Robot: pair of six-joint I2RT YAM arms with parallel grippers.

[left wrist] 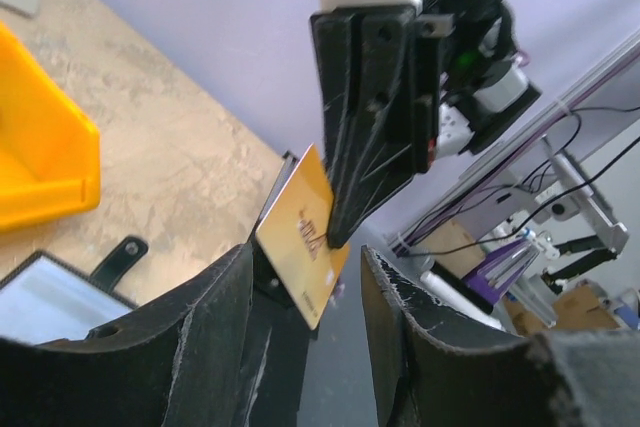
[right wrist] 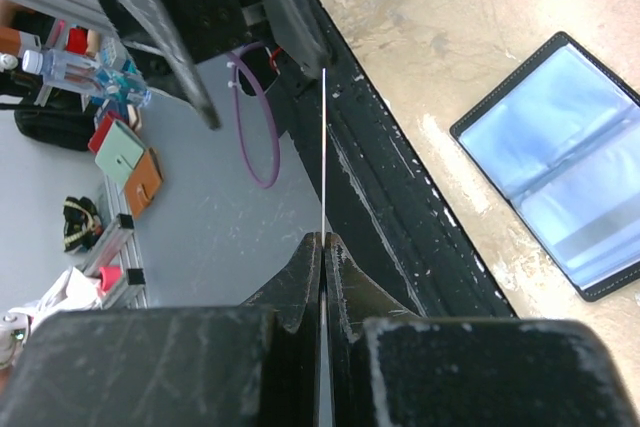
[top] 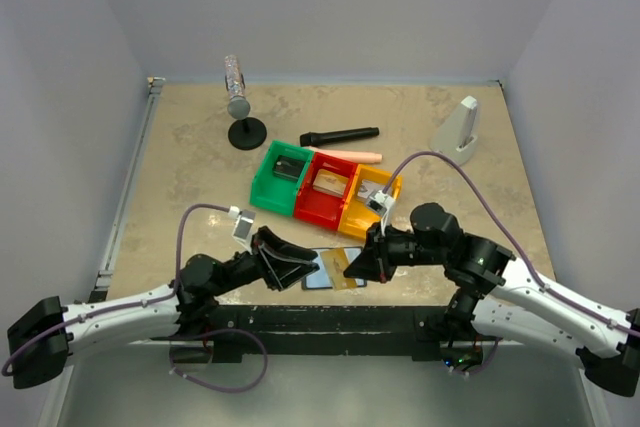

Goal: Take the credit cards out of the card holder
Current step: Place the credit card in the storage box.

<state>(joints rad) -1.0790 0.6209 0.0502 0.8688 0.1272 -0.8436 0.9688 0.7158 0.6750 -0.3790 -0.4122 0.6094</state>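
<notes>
The card holder (top: pixel 322 272) lies open at the table's front edge, bluish-grey inside. It shows in the right wrist view (right wrist: pixel 560 162) and in the left wrist view (left wrist: pixel 45 297) with its black tab (left wrist: pixel 115 259). My right gripper (top: pixel 362 262) is shut on a gold credit card (top: pixel 341 267) and holds it above the holder. In the right wrist view the card (right wrist: pixel 325 167) is edge-on between the shut jaws (right wrist: pixel 323 244). My left gripper (top: pixel 292 263) is open and empty beside the holder; the card (left wrist: pixel 303 237) hangs ahead of its fingers (left wrist: pixel 200 347).
Green (top: pixel 280 175), red (top: pixel 322 187) and yellow (top: pixel 368 199) bins stand behind the holder. A black marker-like stick (top: pixel 340 135), a pink stick (top: pixel 352 155), a silver-topped stand (top: pixel 240 102) and a white object (top: pixel 460 127) lie farther back. A black rail (top: pixel 330 319) edges the table front.
</notes>
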